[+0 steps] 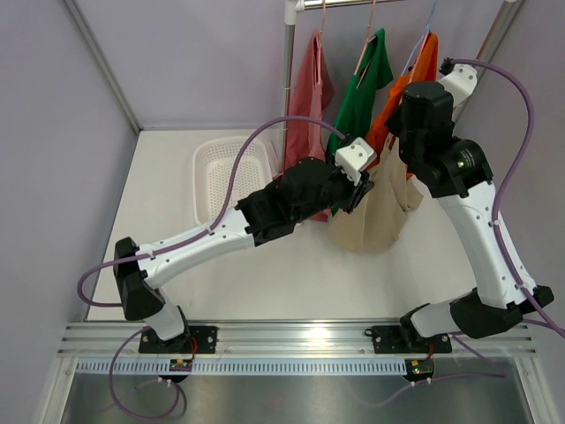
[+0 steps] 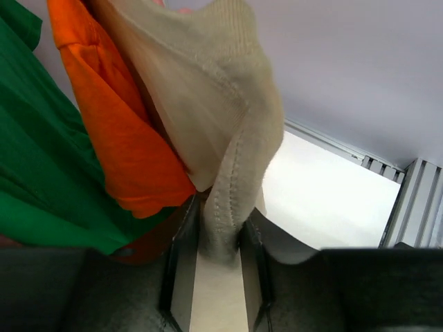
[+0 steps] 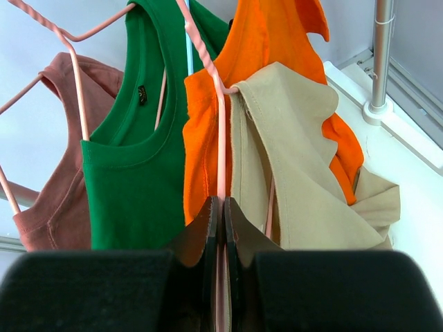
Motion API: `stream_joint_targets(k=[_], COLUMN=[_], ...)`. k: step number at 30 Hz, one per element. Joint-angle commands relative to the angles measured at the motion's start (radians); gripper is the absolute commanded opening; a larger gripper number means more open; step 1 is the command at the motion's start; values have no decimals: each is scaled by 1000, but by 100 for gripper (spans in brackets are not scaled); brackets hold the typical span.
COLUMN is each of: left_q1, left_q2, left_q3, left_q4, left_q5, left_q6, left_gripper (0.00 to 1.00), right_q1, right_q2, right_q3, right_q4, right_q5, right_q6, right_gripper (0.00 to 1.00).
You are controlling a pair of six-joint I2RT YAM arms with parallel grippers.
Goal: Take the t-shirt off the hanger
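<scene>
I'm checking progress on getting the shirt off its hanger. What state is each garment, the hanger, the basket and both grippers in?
Beige fabric t-shirt: half slipped off, hooked at one shoulder.
Thin pink wire hanger: clamped low down.
Left gripper: closing on the beige shirt's edge.
Right gripper: shut on the hanger wire.
Green t-shirt: hanging.
Orange t-shirt: hanging.
Dusty pink t-shirt: hanging.
White plastic basket: no clothes visible inside.

Walls (image 1: 53, 132): pale lilac, at 9, 12 and 3 o'clock.
Tabletop (image 1: 291, 283): white, centre.
Basket (image 1: 199, 177): white, 10 o'clock.
Rack (image 1: 288, 71): metal pole, 12 o'clock.
Rail (image 1: 300, 334): ribbed aluminium, 6 o'clock.
Light: even, soft.
</scene>
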Motion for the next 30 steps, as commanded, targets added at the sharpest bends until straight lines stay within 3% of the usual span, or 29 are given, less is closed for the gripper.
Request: stream_joint_targets(k=[1,7,12,20,24,30], left_q1=[-4,-22,-76,-203,-203,-202], left_q2=[-25,-61,-120,-268,-301,-226], left_q3=[43,59,67,-14,-66,-85], left_q4=[41,-8,-67,-128,-130,-84], left_q5=[9,53,35,-68,-104,-127], left_q6=[8,15,22,55,58,76], left_gripper=[23,0,0,0,0,0], right_q1=[12,14,11,-14,-12,-12], right_q2=[-2,33,87,69,-3,-66], right_q3=[27,48,106,149,149,257], right_q4=[30,27,-19,-74,-82,-184], right_q5=[25,77,192,209,128,-41], right_q6=[3,-6,-15,3,15,35], right_gripper=[0,0,0,0,0,0])
